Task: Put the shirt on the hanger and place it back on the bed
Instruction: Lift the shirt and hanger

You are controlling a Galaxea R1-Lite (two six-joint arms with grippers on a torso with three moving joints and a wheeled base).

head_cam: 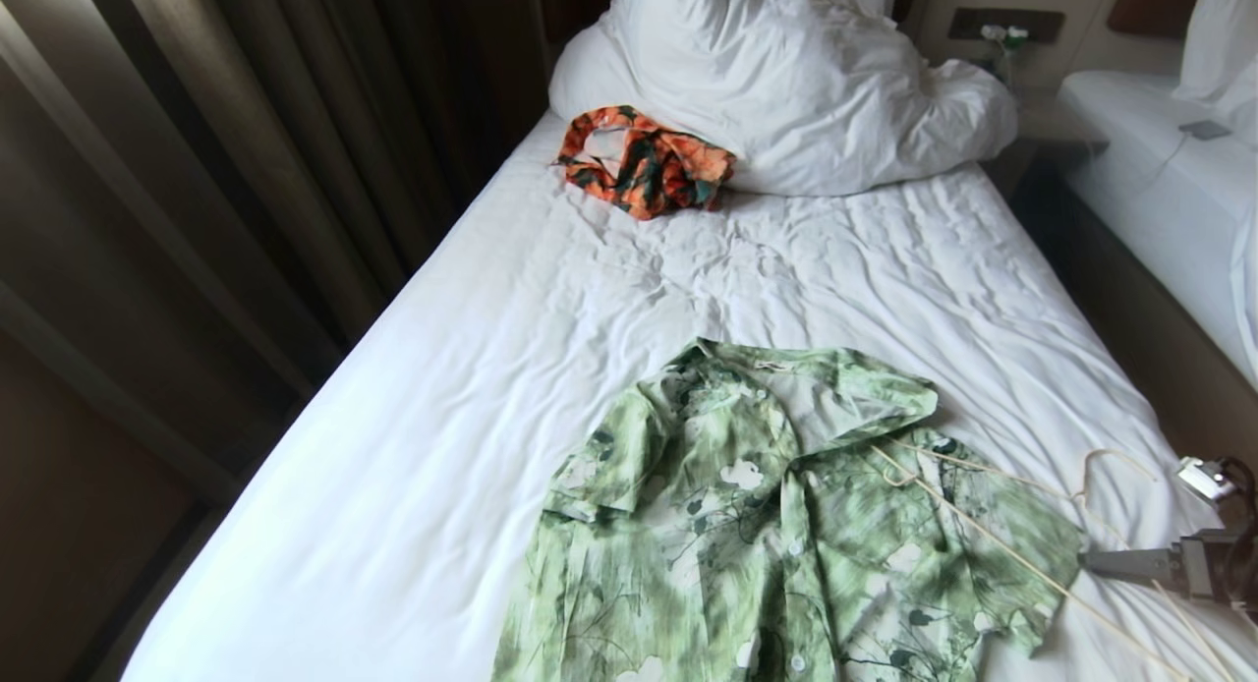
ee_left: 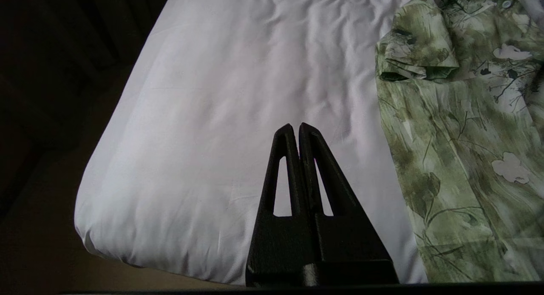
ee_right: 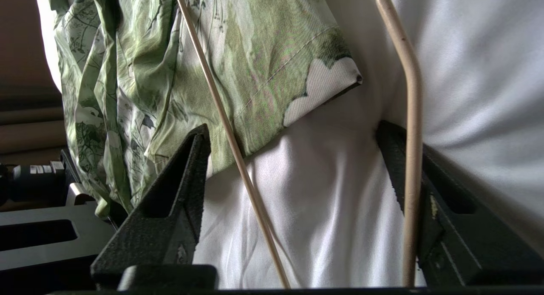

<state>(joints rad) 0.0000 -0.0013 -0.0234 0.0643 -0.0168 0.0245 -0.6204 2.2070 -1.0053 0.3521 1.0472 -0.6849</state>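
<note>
Where frame crops it, hanger point(head_cam: 1022, 554) vanishes.

Bed point(head_cam: 472, 387) (white sheet, wrinkled): green shirt point(head_cam: 767, 544), hanger point(head_cam: 1032, 554) partly on it, orange garment point(head_cam: 644, 161), duvet point(head_cam: 786, 73).

Orange, black and teal garment point(head_cam: 644, 161): crumpled, touching the bunched white duvet point(head_cam: 786, 83). Dark curtains point(head_cam: 246, 171): left side. Second white bed point(head_cam: 1170, 191): right side, small dark device point(head_cam: 1205, 129) on top.

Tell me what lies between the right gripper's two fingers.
In the right wrist view, the right gripper stands open over the bed; one thin rod of the hanger crosses the gap above white sheet, beside the shirt sleeve's hem.
</note>
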